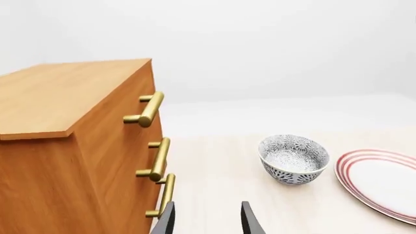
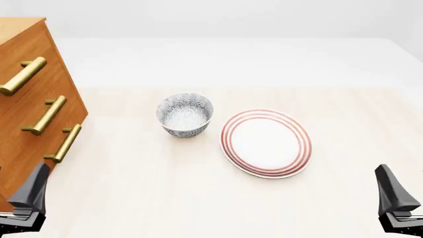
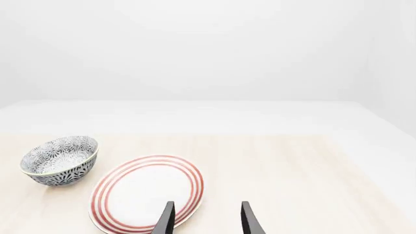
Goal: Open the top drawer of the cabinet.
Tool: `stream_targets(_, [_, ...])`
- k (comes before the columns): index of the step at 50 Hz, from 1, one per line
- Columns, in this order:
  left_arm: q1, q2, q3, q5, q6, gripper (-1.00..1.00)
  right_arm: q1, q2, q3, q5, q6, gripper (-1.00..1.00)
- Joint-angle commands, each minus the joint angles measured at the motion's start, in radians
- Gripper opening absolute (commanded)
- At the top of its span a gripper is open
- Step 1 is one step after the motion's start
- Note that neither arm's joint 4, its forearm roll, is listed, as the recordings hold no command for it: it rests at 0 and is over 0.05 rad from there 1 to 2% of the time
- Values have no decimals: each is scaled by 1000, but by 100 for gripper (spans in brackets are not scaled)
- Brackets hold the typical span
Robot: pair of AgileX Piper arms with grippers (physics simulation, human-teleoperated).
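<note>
Orange-brown wood at the table's left edge: the cabinet (image 2: 29, 99), front face turned toward the middle of the table, three brass bar handles stacked down it. Uppermost of these, the top drawer (image 2: 36, 54), flush with the two below, so not yet pulled. Its handle (image 2: 22, 76) standing proud of the face on two short posts, clear room behind the bar for a finger to hook.

Left gripper (image 2: 29, 198) low at the near-left corner, close beside the cabinet's lower front, fingers spread apart and gripping nothing; in its wrist view both fingertips (image 1: 167, 219) frame bare table just beside the bottom handle (image 1: 162, 196). Probably parked there as the nearer arm for the pull, though well below the top handle: a rise and a turn toward the bar needed first.

Right gripper (image 2: 396, 201) at the near-right corner, well apart from the cabinet, likewise parted and empty, pointing over the red-ringed plate (image 2: 266, 143).

Patterned bowl (image 2: 185, 115) just beside the plate, both mid-table, in front of the drawer faces; likely far enough off not to block a drawer sliding out, but worth watching.
</note>
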State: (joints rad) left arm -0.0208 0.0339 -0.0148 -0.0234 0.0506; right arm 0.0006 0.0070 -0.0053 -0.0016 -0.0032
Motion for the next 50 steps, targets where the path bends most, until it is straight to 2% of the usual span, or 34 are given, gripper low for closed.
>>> stream_targets(1, [-15, -5, -14, 20, 14, 100, 0, 0, 1, 0, 3, 100])
stream_targets(7, [1, 27, -49, 37, 128, 100, 0, 0, 1, 0, 3, 100])
stream_targets(8, [1, 26, -49, 38, 128, 100, 0, 0, 1, 0, 3, 100])
stream_targets(9, [-25, 47, -53, 27, 176, 100, 0, 0, 1, 0, 3, 100])
stream_targets(11, [5, 75, -53, 14, 177, 100, 0, 0, 1, 0, 3, 100])
stream_targets(20, [-10, 244, -92, -70, 309, 100, 0, 0, 1, 0, 3, 100])
stream_targets(23, [1, 314, -97, -109, 417, 100, 0, 0, 1, 0, 4, 100])
stream_targets(24, [1, 315, -96, -111, 417, 100, 0, 0, 1, 0, 3, 100])
stream_targets(25, [-6, 335, -108, -115, 462, 100, 0, 0, 1, 0, 3, 100])
stream_targets(31, [-10, 393, -150, -121, 583, 100, 0, 0, 1, 0, 3, 100])
stream_targets(45, [-4, 434, -235, -78, 737, 100, 0, 0, 1, 0, 3, 100])
stream_targets(47, [19, 446, -213, -101, 817, 100, 0, 0, 1, 0, 3, 100])
stream_targets(50, [5, 435, -237, -76, 821, 100, 0, 0, 1, 0, 3, 100])
